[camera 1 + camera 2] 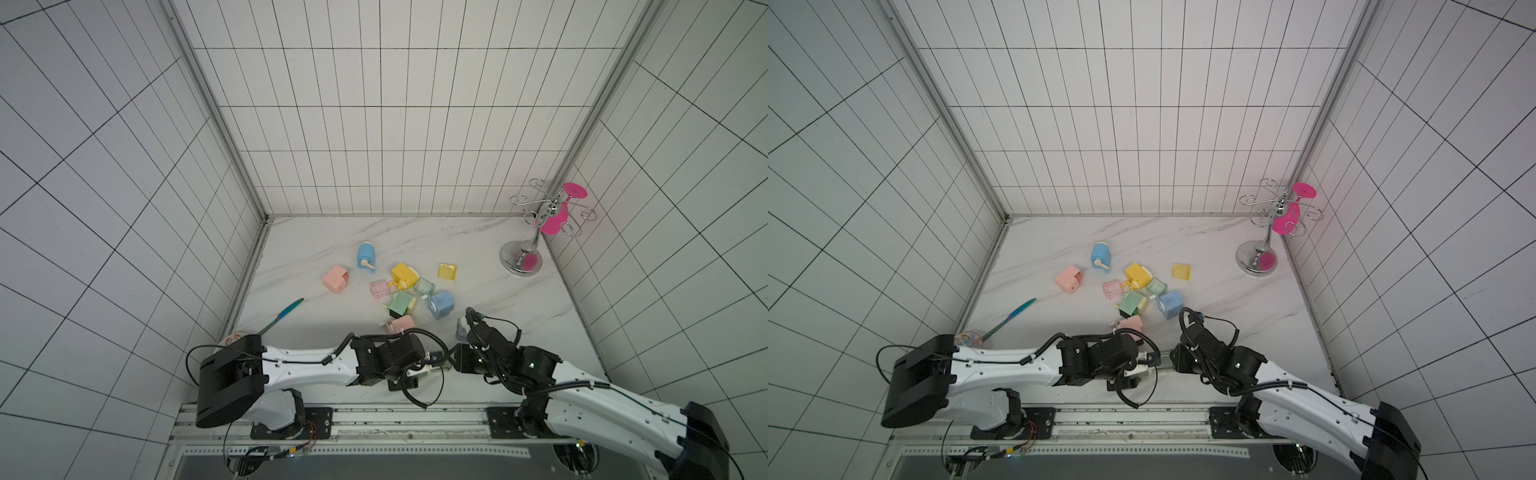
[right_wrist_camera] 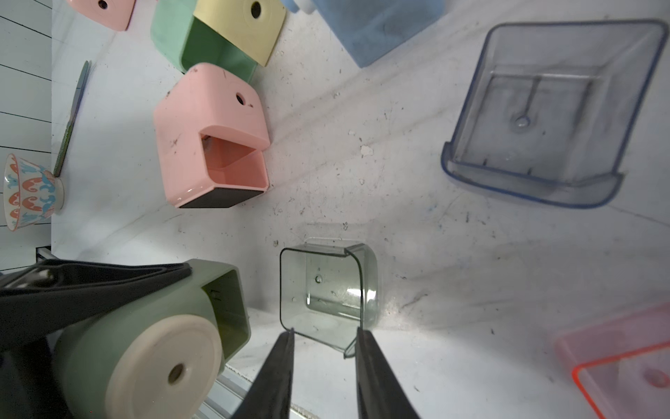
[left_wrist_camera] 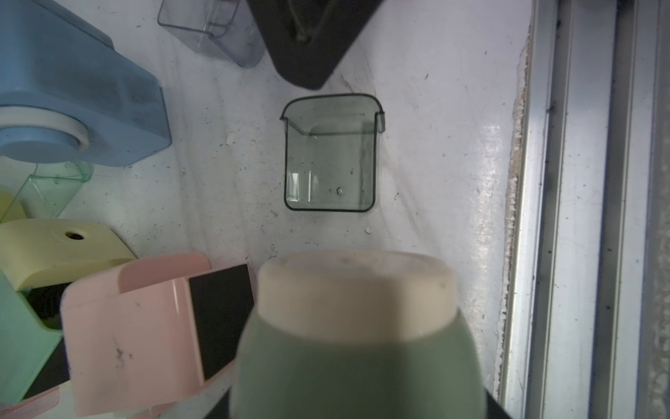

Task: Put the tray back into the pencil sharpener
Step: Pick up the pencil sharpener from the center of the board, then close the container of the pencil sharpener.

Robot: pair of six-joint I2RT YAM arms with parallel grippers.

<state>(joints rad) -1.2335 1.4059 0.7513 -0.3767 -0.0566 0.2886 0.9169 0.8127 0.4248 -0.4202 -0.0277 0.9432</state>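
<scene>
The tray (image 2: 326, 294) is lying on the tabletop (image 2: 435, 254), its end between the fingers of the right hand (image 2: 323, 331), just beside the pencil sharpener (image 2: 145, 344) sitting in the left hand (image 1: 434, 363); more sharpeners (image 1: 401, 301) are lying behind.

**Tiled booth, marble-look top**

White tiles with dark grout on three sides: back wall (image 1: 407, 104), left wall (image 1: 104, 187), right wall (image 1: 685, 166). A grey metal post (image 1: 216, 108) runs up each back corner. The tabletop (image 1: 415, 241) is white with grey veining, and looks scuffed and speckled in the wrist views. An aluminium rail (image 1: 395, 415) runs along the near edge. The light is soft and even, with a sheen beside the rail in the left wrist view.
</scene>
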